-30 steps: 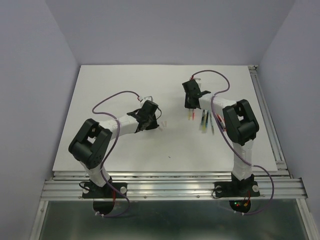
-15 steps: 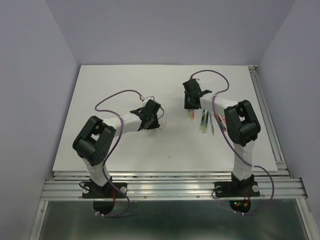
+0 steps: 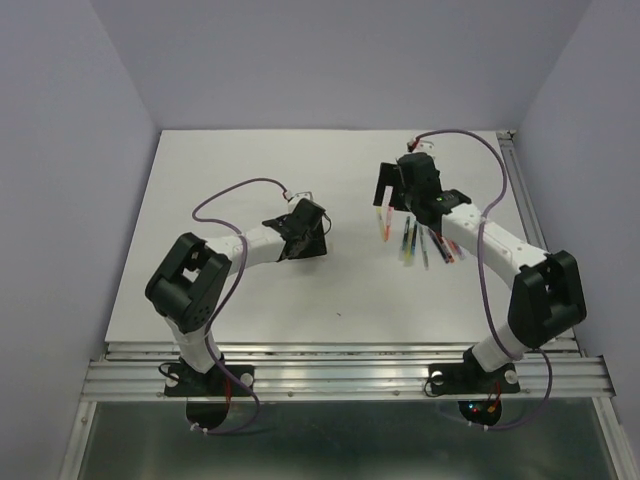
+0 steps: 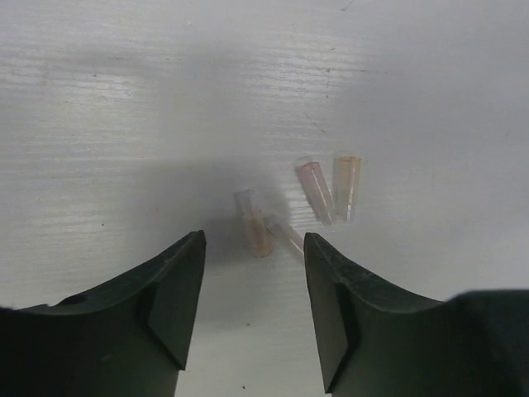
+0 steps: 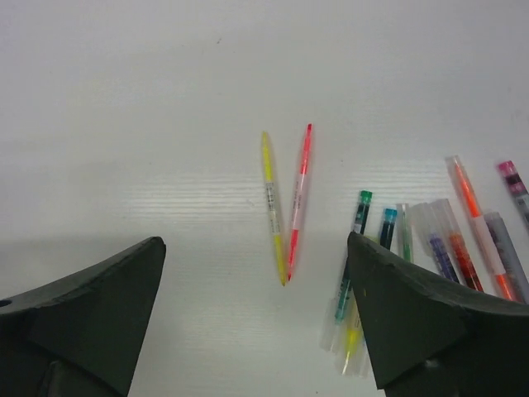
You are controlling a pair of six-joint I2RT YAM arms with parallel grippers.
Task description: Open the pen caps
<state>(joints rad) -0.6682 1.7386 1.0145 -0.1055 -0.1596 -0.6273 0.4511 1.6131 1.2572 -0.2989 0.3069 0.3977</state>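
Left end effector (image 4: 254, 245) and right end effector (image 5: 254, 242), both just released and empty: four caps (image 4: 315, 190) lie centre-right on the table (image 4: 124, 99), pink pen (image 5: 298, 198) lies touching yellow pen (image 5: 271, 203) mid-frame, so apparently one more uncapped, and capped pens (image 5: 430, 248) wait lower right.

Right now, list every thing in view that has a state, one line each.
left gripper: open, holding nothing.
right gripper: open wide, holding nothing.
pen caps: four off their pens, lying flat close together.
yellow pen: uncapped, lying flat in a V with the pink pen.
pink pen: uncapped, lying flat.
other pens: heaped together, several with caps on.
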